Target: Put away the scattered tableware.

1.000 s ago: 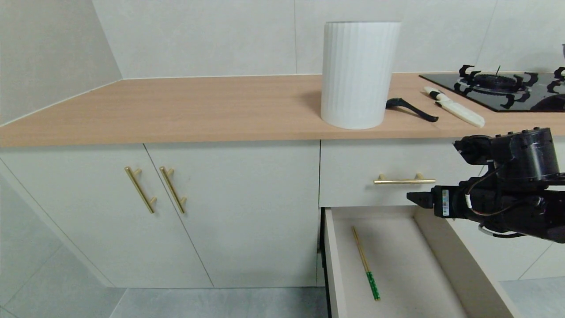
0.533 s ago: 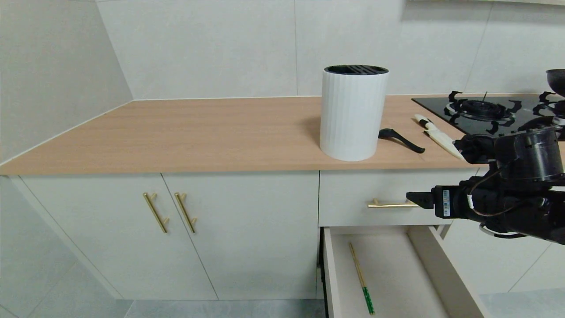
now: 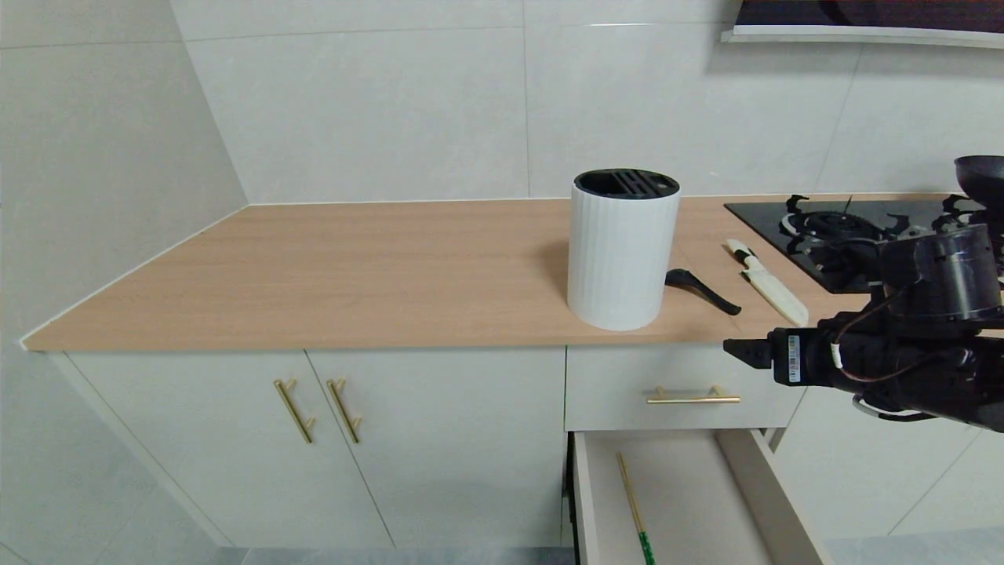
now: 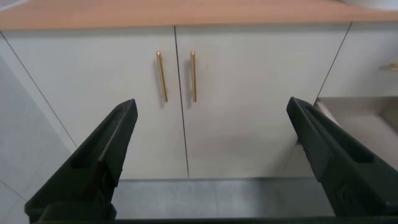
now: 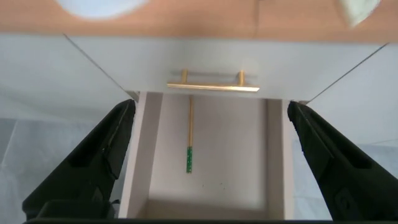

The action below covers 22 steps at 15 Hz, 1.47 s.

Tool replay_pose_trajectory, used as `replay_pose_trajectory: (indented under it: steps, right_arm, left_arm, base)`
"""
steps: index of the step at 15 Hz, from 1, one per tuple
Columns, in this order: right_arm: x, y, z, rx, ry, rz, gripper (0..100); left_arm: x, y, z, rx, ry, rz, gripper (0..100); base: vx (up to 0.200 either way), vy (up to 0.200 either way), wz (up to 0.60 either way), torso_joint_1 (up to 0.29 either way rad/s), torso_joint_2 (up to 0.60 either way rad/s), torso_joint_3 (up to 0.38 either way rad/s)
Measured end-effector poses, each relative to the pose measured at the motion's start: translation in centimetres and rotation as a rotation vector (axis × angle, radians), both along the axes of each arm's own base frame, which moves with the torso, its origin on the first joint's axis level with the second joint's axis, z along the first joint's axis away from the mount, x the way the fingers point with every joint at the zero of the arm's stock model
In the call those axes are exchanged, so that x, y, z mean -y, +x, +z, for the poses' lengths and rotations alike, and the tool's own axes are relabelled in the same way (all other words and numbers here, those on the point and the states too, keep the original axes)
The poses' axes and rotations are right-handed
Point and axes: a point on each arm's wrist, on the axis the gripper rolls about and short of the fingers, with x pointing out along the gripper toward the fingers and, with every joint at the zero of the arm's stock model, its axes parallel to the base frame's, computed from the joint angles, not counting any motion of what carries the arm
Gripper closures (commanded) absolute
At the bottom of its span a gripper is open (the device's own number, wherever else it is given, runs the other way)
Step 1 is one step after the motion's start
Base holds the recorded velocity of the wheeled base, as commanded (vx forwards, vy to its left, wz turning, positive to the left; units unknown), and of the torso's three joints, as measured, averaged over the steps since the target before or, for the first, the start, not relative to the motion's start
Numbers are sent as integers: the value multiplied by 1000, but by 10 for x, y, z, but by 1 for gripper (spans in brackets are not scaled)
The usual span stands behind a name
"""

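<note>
White knife: near counter edge; nudged, it may fall.
Right gripper: fingers apart, empty.
Left gripper: fingers apart.

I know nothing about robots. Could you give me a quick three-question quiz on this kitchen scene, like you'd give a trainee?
1. True or false: the chopsticks lie inside the open drawer.
2. What lies on the counter right beside the white holder? A) a fork B) a black utensil C) a plate
3. Fill in: the white knife lies between the black utensil and the ____.
Key: 1 true; 2 B; 3 stove.
</note>
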Motion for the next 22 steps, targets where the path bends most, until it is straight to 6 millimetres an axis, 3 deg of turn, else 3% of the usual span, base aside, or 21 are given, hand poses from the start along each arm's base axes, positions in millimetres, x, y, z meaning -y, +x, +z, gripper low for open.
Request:
replay_pose_trajectory:
  steps: [5, 10, 14, 19, 22]
  right_arm:
    - [1, 6, -3, -6, -21, -4, 0]
    - [17, 39, 18, 61, -28, 57, 0]
    - [26, 79, 31, 122, -45, 135, 0]
    - [29, 137, -8, 148, -34, 120, 0]
    - [29, 158, -34, 119, -40, 109, 0]
  left_arm:
    - [0, 0, 0, 0, 0, 1, 0]
    - [0, 0, 0, 0, 0, 1, 0]
    - [0, 0, 0, 0, 0, 0, 0]
    - [0, 0, 0, 0, 0, 1, 0]
    - [0, 0, 0, 0, 0, 1, 0]
  base:
    - [0, 0, 0, 17, -32, -19]
    - [0, 0, 0, 0, 0, 0]
    - [0, 0, 0, 0, 0, 0]
    - [0, 0, 0, 0, 0, 0]
    - [0, 0, 0, 0, 0, 0]
